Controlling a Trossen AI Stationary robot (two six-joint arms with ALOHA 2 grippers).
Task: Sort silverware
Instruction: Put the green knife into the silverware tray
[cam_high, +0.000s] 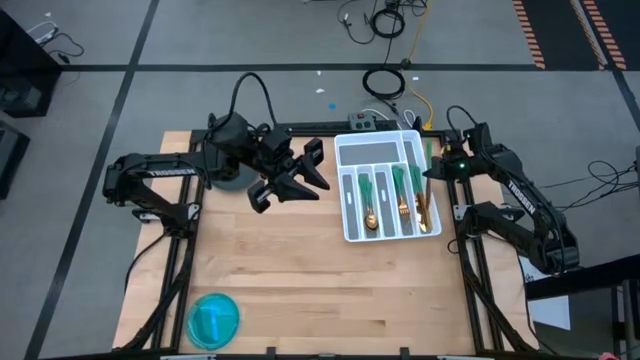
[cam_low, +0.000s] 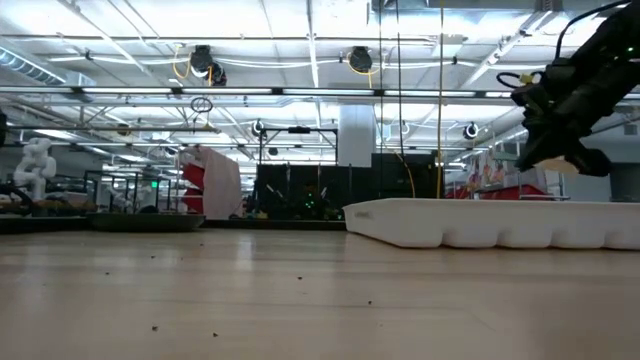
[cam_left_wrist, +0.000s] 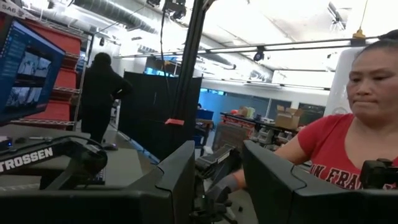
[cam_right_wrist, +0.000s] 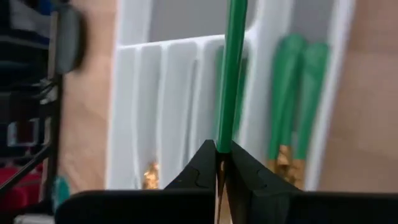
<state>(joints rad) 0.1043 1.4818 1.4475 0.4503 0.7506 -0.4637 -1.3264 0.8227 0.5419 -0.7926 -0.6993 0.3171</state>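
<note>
Right wrist view looks past the right gripper (cam_right_wrist: 222, 163), whose jaws are clenched on the slim green handle of one piece of silverware (cam_right_wrist: 231, 68); the stem runs straight out from the pinch, over the white tray (cam_right_wrist: 127, 124) below; its head is hidden, so fork, spoon or knife I cannot tell. I judge the piece light, stiff and smooth, so it could swivel or slide in a narrow pinch; mid-handle, square across the stem, looks the safest hold, and the grip now sits near the middle, where the green meets the gold.

On the high view the tray (cam_high: 350, 150) lies on the right half of the pale wooden tabletop (cam_high: 300, 270), moulded plastic with long parallel slots and one cross slot at its far end; the sorted pieces (cam_high: 403, 195) lie lengthwise in the slots, green handles toward the far side, polished gold heads toward the near side. A round blue bowl (cam_high: 213, 320) sits at the near left corner, well apart from the tray.

Farther off, the left gripper (cam_high: 300, 180) hangs above the tabletop left of the tray, jaws released and holding nothing; beyond the tabletop a person in a red shirt (cam_left_wrist: 348, 149) sits in the room.
</note>
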